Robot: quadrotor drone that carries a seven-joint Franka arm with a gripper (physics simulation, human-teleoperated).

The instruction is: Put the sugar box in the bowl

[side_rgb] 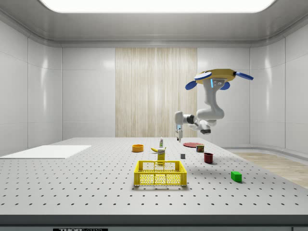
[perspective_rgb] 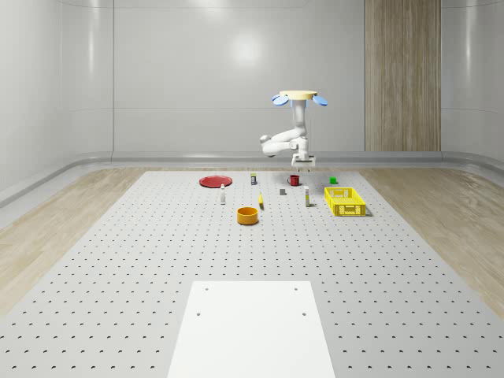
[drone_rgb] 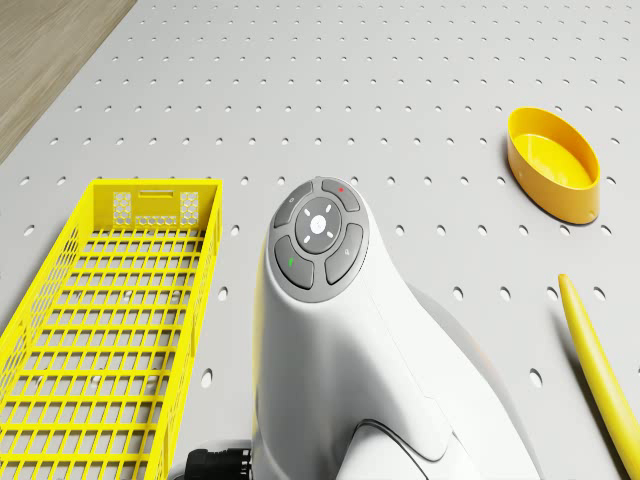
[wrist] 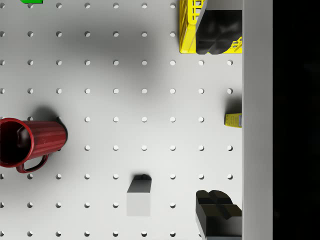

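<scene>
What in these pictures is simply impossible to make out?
- Whole-scene view: the box beside the basket is too small to read, so I cannot confirm it is the sugar box.
- Wrist view: a yellow box is cut off by the body of the gripper, and one finger hides the basket's corner.
- Drone view: the arm hides the table under the hovering drone, and the picture's edge cuts off the banana.
</scene>
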